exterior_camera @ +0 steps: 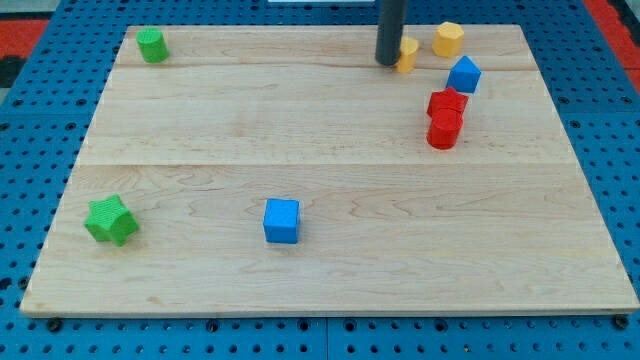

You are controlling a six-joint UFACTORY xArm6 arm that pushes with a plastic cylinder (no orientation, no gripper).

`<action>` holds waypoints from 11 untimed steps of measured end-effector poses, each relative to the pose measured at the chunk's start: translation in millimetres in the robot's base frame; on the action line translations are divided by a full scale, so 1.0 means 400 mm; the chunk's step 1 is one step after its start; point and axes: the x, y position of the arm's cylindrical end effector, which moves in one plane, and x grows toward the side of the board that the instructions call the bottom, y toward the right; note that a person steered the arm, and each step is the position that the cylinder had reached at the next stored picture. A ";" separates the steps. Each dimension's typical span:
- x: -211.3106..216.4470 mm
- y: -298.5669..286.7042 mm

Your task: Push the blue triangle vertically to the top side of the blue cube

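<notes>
The blue triangle [464,75] lies near the view's top right, just above the red blocks. The blue cube [281,221] sits in the lower middle of the wooden board [320,270]. My tip [387,62] comes down at the view's top, right of centre. It touches the left side of a small yellow block [408,54]. The tip is to the left of the blue triangle and a little above it, with a gap between them. It is far from the blue cube.
A yellow hexagon block [448,39] sits at the top right. A red block [447,102] and a red cylinder [444,129] stand together below the blue triangle. A green cylinder [152,45] is top left, a green star [111,220] lower left.
</notes>
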 end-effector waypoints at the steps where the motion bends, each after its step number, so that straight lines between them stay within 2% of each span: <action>1: -0.015 0.037; 4: 0.042 -0.045; 11: 0.043 -0.098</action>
